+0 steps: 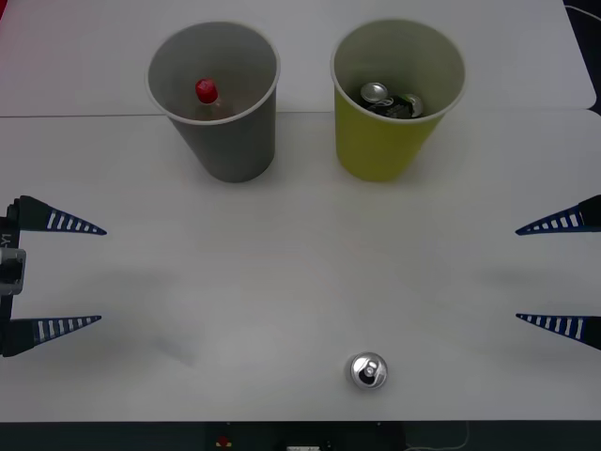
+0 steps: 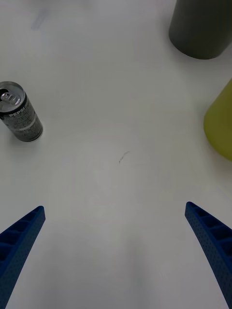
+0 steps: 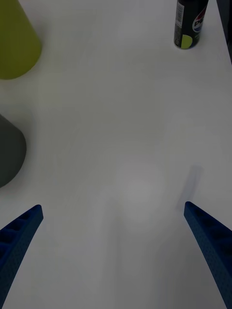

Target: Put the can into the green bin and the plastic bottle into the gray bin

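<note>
Both claws, left and right, hung wide and empty at the bench edges; bottle apparently sat in the gray bin, while the can stood near the front, green bin awaiting it.

Clear plastic bottle with red cap: body mostly hidden inside tapered gray bin. Black Pepsi can: silver top with a pull tab.

Blue ribbed fingers, tapering to sharp points, pale stripes along the ribs. Left gripper at the frame's left edge on a black mount with a small gray block; right gripper at the right edge.
</note>
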